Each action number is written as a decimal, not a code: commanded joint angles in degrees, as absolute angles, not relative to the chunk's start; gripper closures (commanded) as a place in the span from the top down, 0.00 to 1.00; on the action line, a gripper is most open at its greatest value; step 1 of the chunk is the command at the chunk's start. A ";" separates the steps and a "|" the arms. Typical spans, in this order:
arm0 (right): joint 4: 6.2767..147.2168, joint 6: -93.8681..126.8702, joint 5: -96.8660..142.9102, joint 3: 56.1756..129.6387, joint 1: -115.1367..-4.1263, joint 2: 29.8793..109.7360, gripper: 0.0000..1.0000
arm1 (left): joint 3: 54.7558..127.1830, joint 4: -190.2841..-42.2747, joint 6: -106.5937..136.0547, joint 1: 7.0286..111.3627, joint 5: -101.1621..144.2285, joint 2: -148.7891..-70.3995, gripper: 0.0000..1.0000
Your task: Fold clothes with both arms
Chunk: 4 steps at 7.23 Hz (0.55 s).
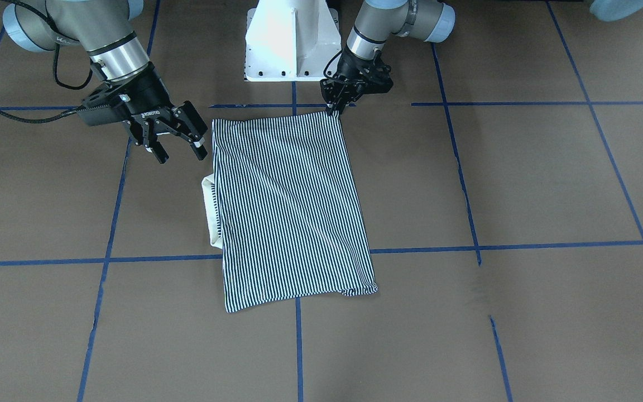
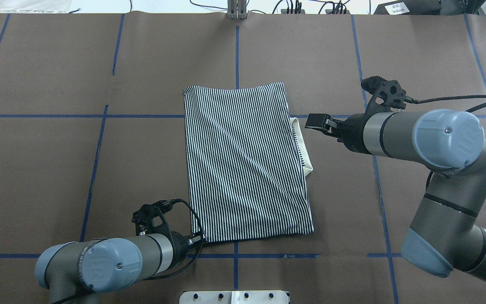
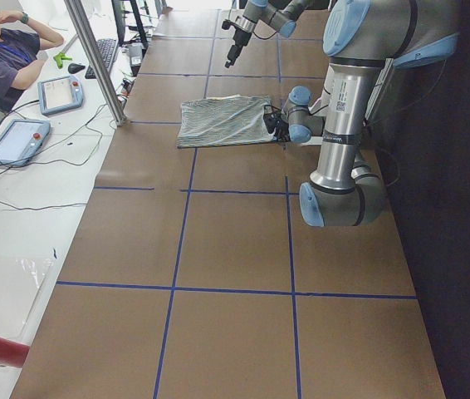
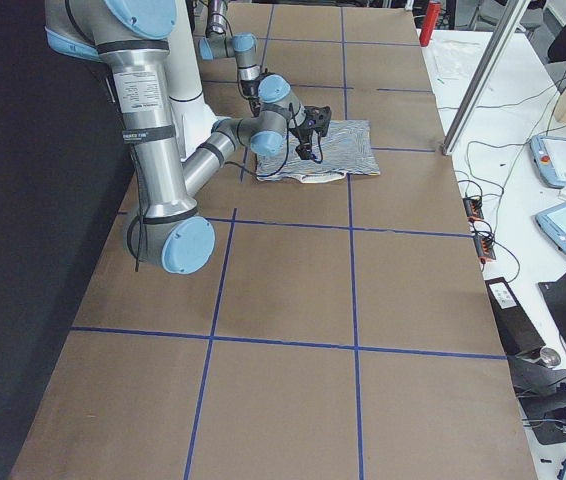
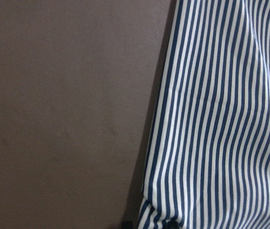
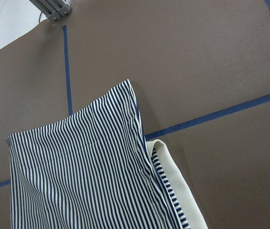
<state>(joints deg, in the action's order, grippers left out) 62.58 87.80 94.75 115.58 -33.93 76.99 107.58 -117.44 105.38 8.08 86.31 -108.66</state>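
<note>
The striped polo shirt (image 2: 243, 160) lies folded into a tall rectangle on the brown table, seen too in the front view (image 1: 288, 206). Its cream collar (image 2: 306, 156) pokes out from under the edge on my right side, also in the right wrist view (image 6: 178, 181). My left gripper (image 1: 334, 110) is closing on the shirt's near corner, low at the table. The left wrist view shows only stripes (image 5: 221, 119) and bare table. My right gripper (image 1: 181, 151) hovers open beside the collar-side edge, near the shirt's near corner, holding nothing.
The white pedestal base (image 1: 291, 39) stands just behind the shirt's near edge. Blue tape lines (image 2: 99, 156) grid the brown table cover. A metal post (image 3: 94, 58) rises at the far edge. A person (image 3: 2, 50) sits at a side desk with tablets (image 3: 19, 137).
</note>
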 commanded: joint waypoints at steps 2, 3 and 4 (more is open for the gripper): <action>62.58 87.80 94.75 115.58 -33.93 76.99 1.00 | 107.84 -117.60 105.38 8.17 86.31 -108.72 0.00; 62.58 87.80 94.75 115.58 -33.93 76.99 1.00 | 107.84 -117.60 105.38 8.35 86.31 -108.72 0.00; 62.58 87.80 94.83 115.75 -33.93 76.91 1.00 | 108.10 -117.60 105.38 8.44 86.31 -108.72 0.00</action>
